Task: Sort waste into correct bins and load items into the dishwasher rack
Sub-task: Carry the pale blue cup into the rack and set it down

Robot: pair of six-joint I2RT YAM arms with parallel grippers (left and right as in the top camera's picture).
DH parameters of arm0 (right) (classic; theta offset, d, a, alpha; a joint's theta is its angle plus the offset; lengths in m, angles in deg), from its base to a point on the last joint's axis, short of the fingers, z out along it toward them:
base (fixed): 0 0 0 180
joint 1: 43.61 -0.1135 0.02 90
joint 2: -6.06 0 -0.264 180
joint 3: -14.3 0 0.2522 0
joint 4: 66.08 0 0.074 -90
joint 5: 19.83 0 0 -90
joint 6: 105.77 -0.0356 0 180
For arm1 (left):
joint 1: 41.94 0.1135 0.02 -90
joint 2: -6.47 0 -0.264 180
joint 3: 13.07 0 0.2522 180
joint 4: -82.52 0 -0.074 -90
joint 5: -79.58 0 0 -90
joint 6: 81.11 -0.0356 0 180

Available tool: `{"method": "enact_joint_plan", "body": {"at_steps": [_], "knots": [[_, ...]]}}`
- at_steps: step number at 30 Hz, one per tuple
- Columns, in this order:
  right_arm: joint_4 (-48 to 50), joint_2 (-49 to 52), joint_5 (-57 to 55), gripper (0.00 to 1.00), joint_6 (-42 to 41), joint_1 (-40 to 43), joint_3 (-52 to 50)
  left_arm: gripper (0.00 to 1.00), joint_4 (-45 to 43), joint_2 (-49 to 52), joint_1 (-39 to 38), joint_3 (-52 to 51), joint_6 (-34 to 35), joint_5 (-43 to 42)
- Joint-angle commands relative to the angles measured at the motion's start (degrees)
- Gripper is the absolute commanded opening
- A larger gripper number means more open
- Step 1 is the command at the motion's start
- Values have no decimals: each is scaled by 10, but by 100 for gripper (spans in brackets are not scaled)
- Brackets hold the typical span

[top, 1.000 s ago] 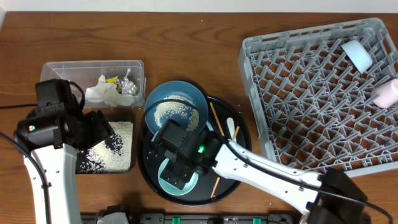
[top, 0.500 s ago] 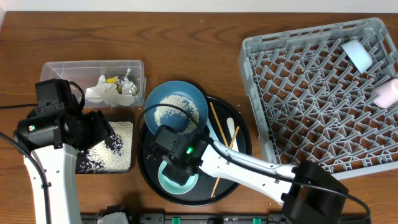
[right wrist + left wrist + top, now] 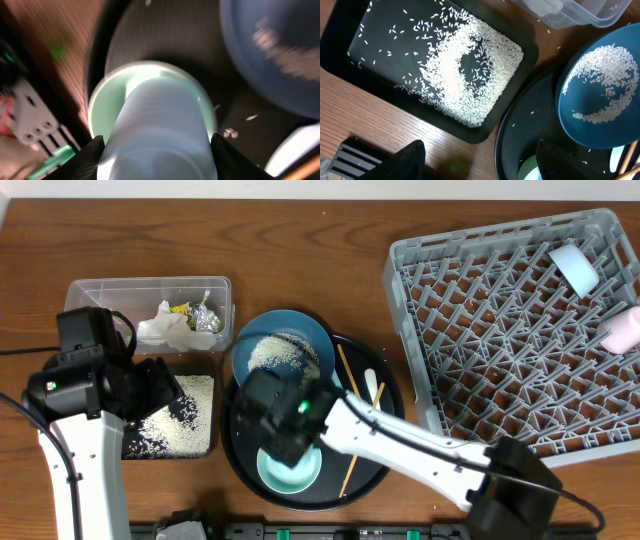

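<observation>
- The left arm (image 3: 78,442) rises from the near left edge of the desk, with its wrist bent toward the right.
- The left gripper (image 3: 487,164) points down, its fingers (image 3: 406,161) spread wide with nothing between them.
- The right arm (image 3: 400,445) reaches leftward from the near right.
- The right gripper (image 3: 156,156) points down, blurred, with its fingers against both sides of a light blue cup (image 3: 160,125).

The right gripper (image 3: 155,142) has shifted away from the near edge of the worktop (image 3: 300,240) toward the far edge and now overlaps the near rim of the blue plate (image 3: 312,330). More of the teal bowl (image 3: 292,470) shows than a second ago.
</observation>
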Motion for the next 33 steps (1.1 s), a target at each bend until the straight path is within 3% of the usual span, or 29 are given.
{"method": "enact_joint_plan", "body": {"at_steps": [1,11,17,26,33], "knots": [[-25,-33,-13,40,6,36,62,72,4,3,2,-6,5,7],[-92,-79,-45,34,1,218,130,72,4,3,2,-6,5,7],[-107,-101,-45,33,-7,382,130,72,4,3,2,-6,5,7],[-102,-102,-101,25,-7,637,130,72,4,3,2,-6,5,7],[-79,-102,-120,23,-7,784,128,72,3,3,2,-6,5,7]]}}
